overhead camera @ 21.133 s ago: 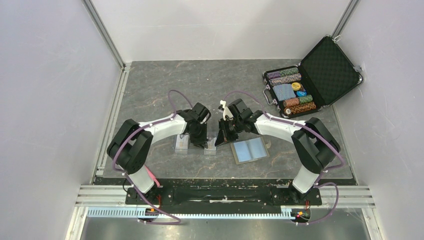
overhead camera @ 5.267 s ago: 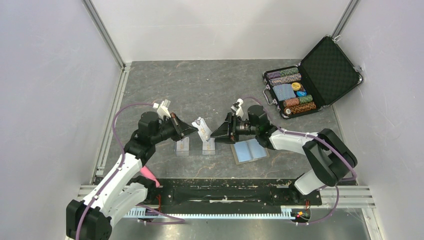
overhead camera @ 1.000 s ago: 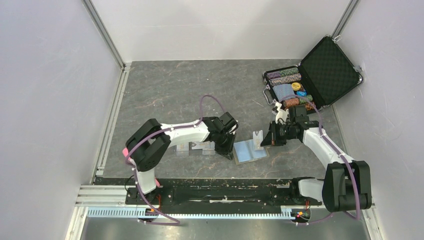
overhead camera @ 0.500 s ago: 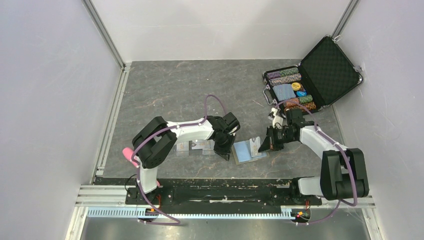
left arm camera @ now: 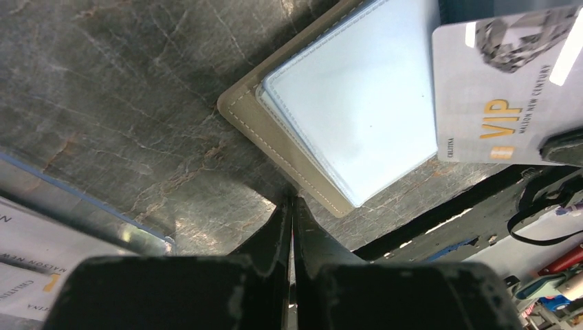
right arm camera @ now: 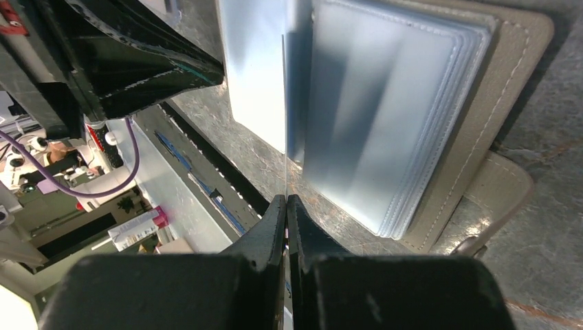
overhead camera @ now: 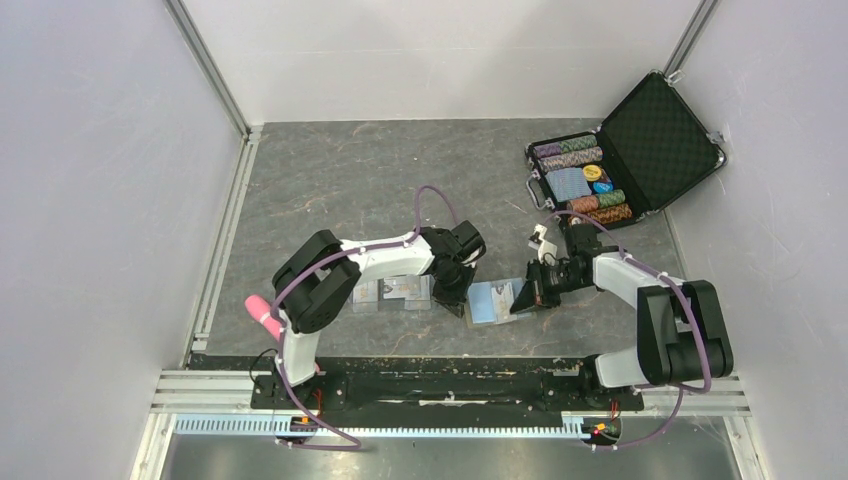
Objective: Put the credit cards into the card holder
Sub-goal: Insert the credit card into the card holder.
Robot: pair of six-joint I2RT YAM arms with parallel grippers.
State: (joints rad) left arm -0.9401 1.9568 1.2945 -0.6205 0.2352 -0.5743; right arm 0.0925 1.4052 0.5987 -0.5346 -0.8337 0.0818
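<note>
While the card holder [overhead camera: 488,302] lies spread open on the table [overhead camera: 400,180] between the 2 arms, your job is to get the card's leading edge into a pocket mouth, not on top of the leaves.

The right gripper [right arm camera: 285,206] has its fingers pinched on 1 credit card [left arm camera: 495,89], which leans at a slant over the holder's middle. From the right wrist view the card looks thin as a line, just beside the stacked pale blue pockets [right arm camera: 385,117]. I cannot tell whether its edge is touching them.

The left gripper [left arm camera: 291,206] has its fingers pressed together with nothing between them. Its tip sits at the holder's tan border, apparently pinning it.

Let that tip bear down while you work, because I judge the light bifold will skid on the stone surface if the card pushes it. Tilt the card flatter, so it runs nearly parallel to the leaves, then slide it in along the pocket's length. Go slowly. A steep card would likely buckle the thin leaves or slip between the wrong 2.

Release only once most of the card is buried.

The 2nd card [left arm camera: 24,271] lies with the clear cases [overhead camera: 393,292], left of the holder, and awaits its turn.
</note>
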